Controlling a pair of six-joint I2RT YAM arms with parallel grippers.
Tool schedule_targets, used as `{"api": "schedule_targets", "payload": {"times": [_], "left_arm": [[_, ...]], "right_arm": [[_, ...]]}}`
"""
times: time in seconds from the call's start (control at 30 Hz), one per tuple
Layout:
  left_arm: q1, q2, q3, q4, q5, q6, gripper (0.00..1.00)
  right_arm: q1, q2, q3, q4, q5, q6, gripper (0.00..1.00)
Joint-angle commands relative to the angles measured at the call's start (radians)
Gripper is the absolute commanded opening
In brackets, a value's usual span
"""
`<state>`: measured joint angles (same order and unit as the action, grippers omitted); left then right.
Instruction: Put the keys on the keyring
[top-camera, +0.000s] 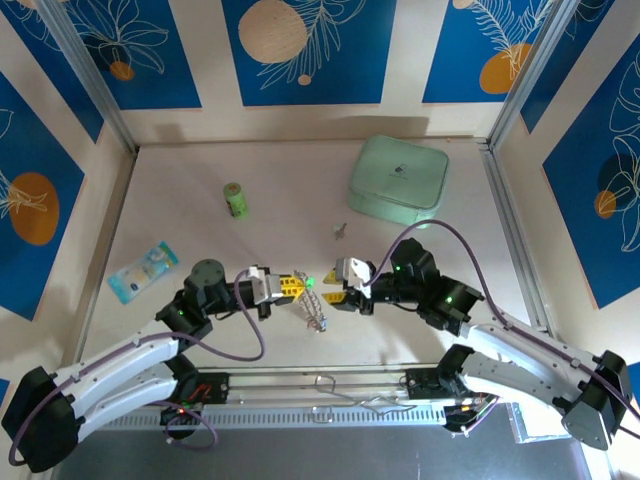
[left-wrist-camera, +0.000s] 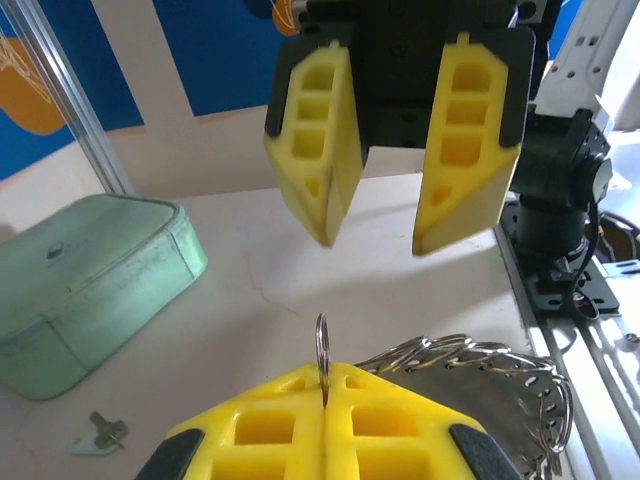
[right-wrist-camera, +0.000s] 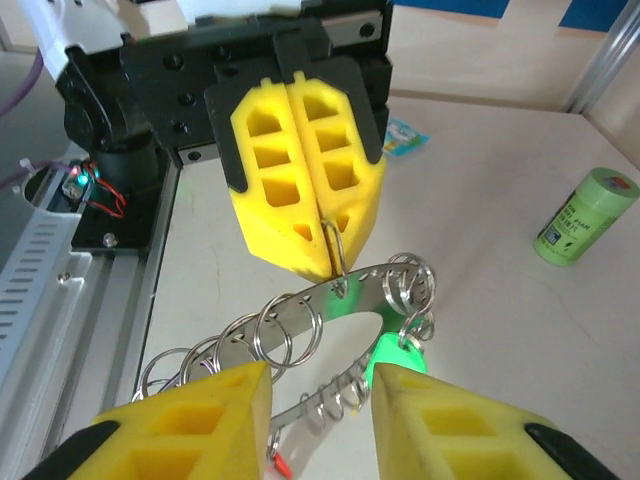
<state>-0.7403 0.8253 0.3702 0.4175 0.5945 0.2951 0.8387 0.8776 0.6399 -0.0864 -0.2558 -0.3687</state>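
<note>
Near front edge of table (top-camera: 190, 165), mid-width, we see left gripper (top-camera: 296, 287) jaws pressed together, pinching small loop of keyring (top-camera: 317, 316). Right gripper (top-camera: 338, 297) faces it close, jaws spread, holding nothing. Green-tagged key (right-wrist-camera: 395, 352) hangs on keyring. Open tabletop either side. Beyond, loose key (top-camera: 340, 231) at centre. Packet (top-camera: 143, 270) by left edge; bottle (top-camera: 235, 199) farther; mint box (top-camera: 398, 178) toward far right corner.

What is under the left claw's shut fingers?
The keyring hangs from the left claw, one small ring pinched in its tips, a green tag dangling. Part of it is hidden behind the right claw.
</note>
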Motion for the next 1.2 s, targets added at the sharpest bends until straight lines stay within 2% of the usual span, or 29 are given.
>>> {"api": "schedule_targets", "payload": {"times": [0.0,0.23,0.67,1.03,1.1,1.17], "left_arm": [[-0.016,-0.017,-0.008,0.067,-0.001,0.058,0.0],[-0.026,-0.015,-0.008,0.065,0.027,0.058,0.0],[-0.032,-0.002,-0.007,0.076,0.048,0.055,0.0],[-0.036,0.012,-0.005,0.09,0.041,0.044,0.0],[-0.036,0.012,-0.005,0.09,0.024,0.041,0.0],[-0.037,0.009,-0.004,0.088,0.011,0.036,0.05]], "right_arm": [[0.018,0.029,0.017,0.045,0.032,-0.039,0.31],[0.043,0.085,0.03,0.105,0.034,-0.03,0.24],[0.048,0.098,0.037,0.125,-0.002,-0.036,0.21],[0.051,0.119,0.059,0.106,-0.057,-0.047,0.0],[0.052,0.122,0.069,0.088,-0.067,-0.056,0.0],[0.058,0.126,0.082,0.054,-0.065,-0.076,0.0]]}}
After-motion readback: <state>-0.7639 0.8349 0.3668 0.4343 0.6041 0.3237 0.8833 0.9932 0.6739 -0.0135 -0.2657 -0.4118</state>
